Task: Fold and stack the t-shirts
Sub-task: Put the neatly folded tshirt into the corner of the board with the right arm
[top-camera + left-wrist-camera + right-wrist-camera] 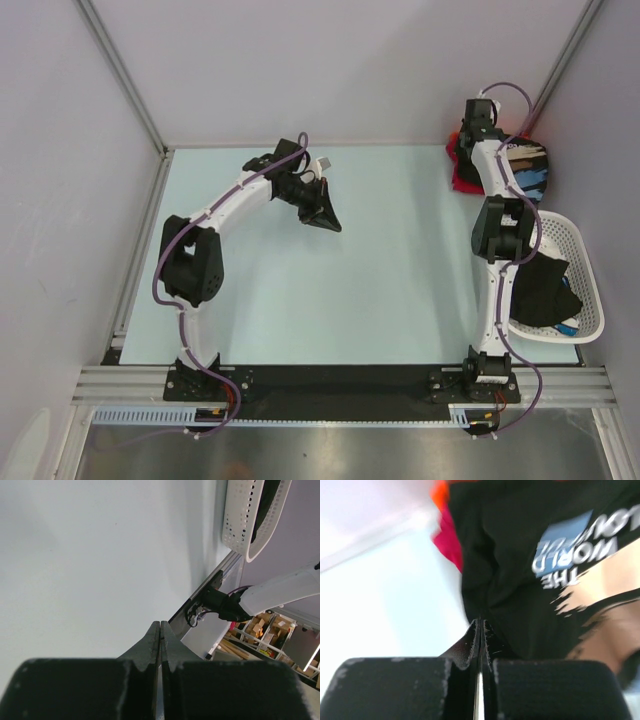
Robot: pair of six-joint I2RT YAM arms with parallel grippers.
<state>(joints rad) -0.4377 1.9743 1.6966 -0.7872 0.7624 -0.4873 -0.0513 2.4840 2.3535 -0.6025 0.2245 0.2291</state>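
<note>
Three t-shirts (pixel 528 172) are piled at the far right corner of the tabletop (pixel 380 290), likely the finished stack. Both hands are pressed together on nothing: the right hand (pixel 480 622) at the pile's edge, the left hand (pixel 328 220) over mid-tabletop. One black t-shirt (pixel 545 290) is left in the basket (pixel 590 270).

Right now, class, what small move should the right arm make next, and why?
Probably draw the right gripper back from the stacked black t-shirt: its jaws are shut at that shirt's edge, and another black shirt lies in the basket.
</note>
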